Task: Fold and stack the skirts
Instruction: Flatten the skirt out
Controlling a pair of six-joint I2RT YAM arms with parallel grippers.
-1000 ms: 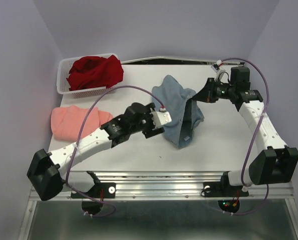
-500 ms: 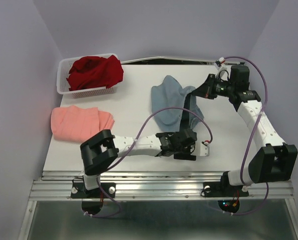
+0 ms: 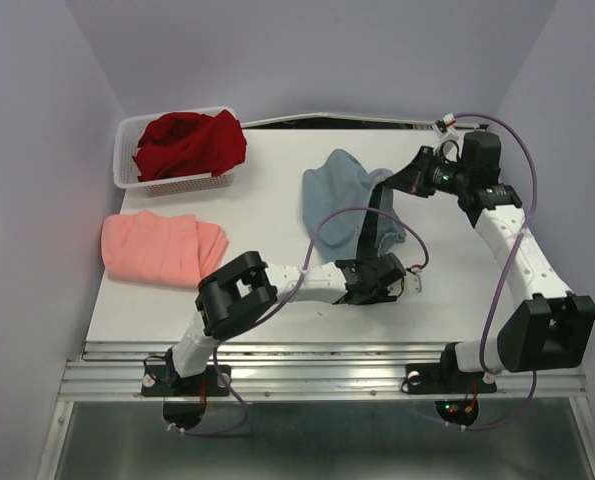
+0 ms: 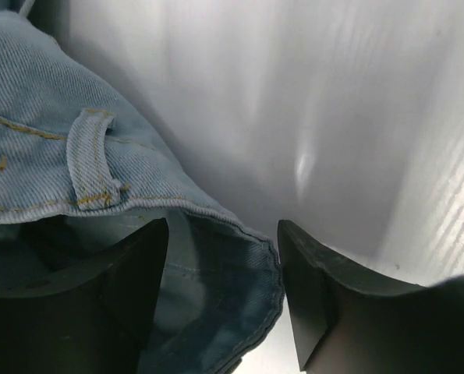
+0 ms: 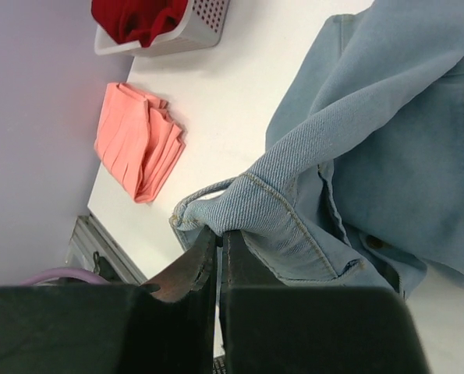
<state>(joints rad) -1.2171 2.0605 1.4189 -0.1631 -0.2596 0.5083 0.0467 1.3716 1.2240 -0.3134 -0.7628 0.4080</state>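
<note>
Seemingly the left gripper (image 4: 224, 238) straddles the blue-grey skirt (image 4: 76, 167) hem, jaws apart.

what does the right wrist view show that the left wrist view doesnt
Only the right wrist: the white basket holding the dark red skirt, the folded salmon-pink skirt, and the right claw shut on a pinched fold of cloth. Only the left wrist: a belt loop with yellow stitching, and the left claw open astride a hem edge. Both: the blue-grey skirt on the white table.
</note>
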